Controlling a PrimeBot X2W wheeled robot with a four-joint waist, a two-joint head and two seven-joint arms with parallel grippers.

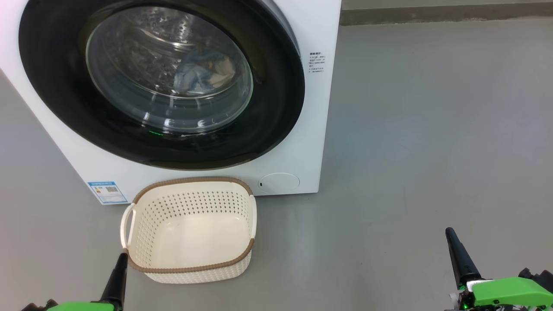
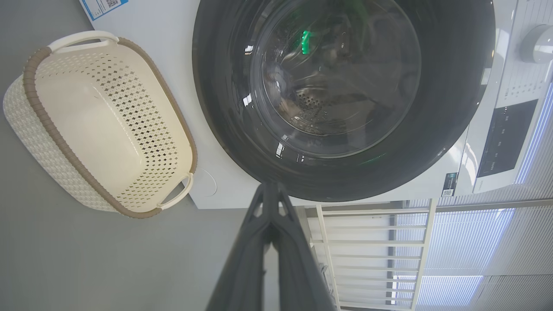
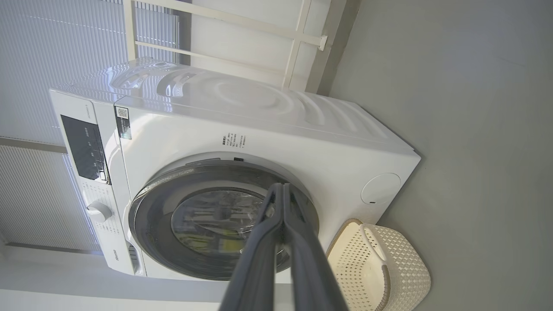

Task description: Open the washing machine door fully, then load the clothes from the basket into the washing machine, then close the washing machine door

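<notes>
The white washing machine (image 1: 319,129) stands ahead with its black-rimmed door (image 1: 276,108) lying flush against the front. Through the glass bowl I see the clothes (image 1: 203,71), blue and cream fabric, lying in the drum. The cream basket (image 1: 190,270) sits on the floor just before the machine and holds nothing. My left gripper (image 1: 121,261) is shut, its tip at the basket's near left corner. My right gripper (image 1: 451,235) is shut too, low at the right over bare floor. The door (image 2: 449,108) and basket (image 2: 52,125) also show in the left wrist view, the machine (image 3: 276,125) in the right wrist view.
Grey floor (image 1: 432,151) spreads to the right of the machine. A wall base (image 1: 445,15) runs along the back. A white railing (image 2: 371,246) and window blinds stand behind the machine. A blue label sticker (image 1: 107,192) marks the machine's lower left front.
</notes>
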